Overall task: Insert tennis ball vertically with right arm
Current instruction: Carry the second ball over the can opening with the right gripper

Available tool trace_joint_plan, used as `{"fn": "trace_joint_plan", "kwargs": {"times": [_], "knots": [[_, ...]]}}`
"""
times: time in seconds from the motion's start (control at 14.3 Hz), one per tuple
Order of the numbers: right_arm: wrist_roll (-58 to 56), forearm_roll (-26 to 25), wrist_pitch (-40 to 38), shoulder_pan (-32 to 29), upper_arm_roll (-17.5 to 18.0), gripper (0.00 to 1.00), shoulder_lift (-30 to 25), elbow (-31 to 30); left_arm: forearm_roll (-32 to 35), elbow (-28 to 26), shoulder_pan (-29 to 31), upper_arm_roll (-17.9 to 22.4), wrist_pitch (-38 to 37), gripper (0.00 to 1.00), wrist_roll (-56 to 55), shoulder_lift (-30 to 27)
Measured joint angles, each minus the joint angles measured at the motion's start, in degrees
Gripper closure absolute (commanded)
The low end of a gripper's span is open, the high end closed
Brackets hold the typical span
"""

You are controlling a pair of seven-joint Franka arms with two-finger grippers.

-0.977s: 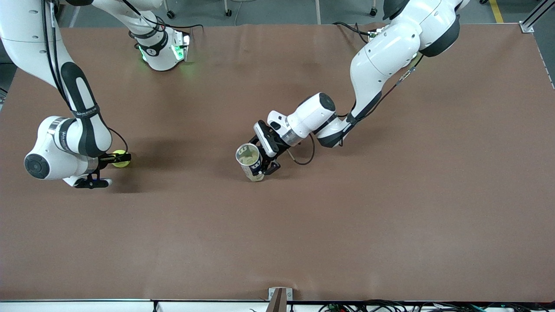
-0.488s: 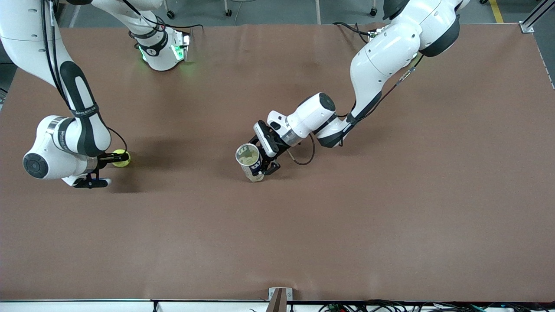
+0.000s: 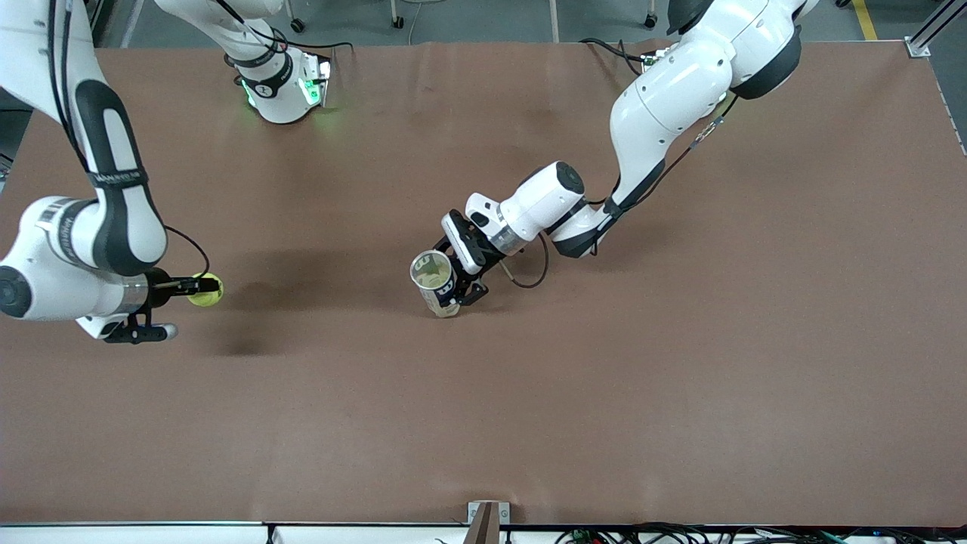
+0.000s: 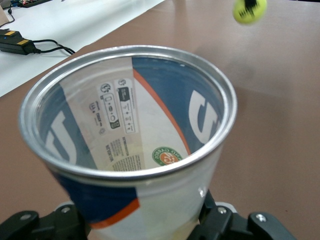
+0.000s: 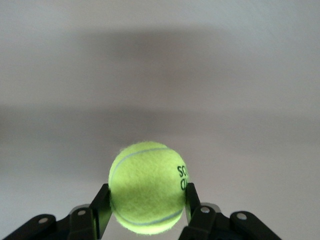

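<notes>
Right gripper has just clamped the tennis ball and lifted it over the worktop's right-arm end (grasp done, carry next). Left gripper keeps pinching the upright can, mouth open.

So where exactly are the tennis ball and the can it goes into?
tennis ball (image 5: 147,187): right wrist view, middle of its yellow felt, between the jaws.
can (image 4: 127,112): left wrist view, printed inner wall just below the metal rim.

You had even overhead light; soft shadows fell on the table, and the can's rim glared.
</notes>
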Motion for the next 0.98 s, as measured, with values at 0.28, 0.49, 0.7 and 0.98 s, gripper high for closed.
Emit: {"fn": "trace_joint_plan", "kwargs": {"times": [0.28, 0.49, 0.7, 0.98], "knots": [[0.3, 14.0, -6.0, 4.2, 1.9, 0.94, -0.8, 6.4, 0.0, 0.0, 0.0, 0.0, 0.0, 0.21, 0.0, 0.0], [0.9, 23.5, -5.4, 10.8, 2.1, 0.94, -0.2, 6.5, 0.0, 0.1, 0.0, 0.0, 0.0, 0.21, 0.0, 0.0], [8.2, 28.4, -2.4, 17.2, 2.2, 0.94, 0.4, 8.4, 0.0, 0.1, 0.0, 0.0, 0.0, 0.21, 0.0, 0.0], [16.7, 31.3, 3.2, 23.6, 2.2, 0.94, 1.0, 9.6, 0.0, 0.1, 0.0, 0.0, 0.0, 0.21, 0.0, 0.0]]}}
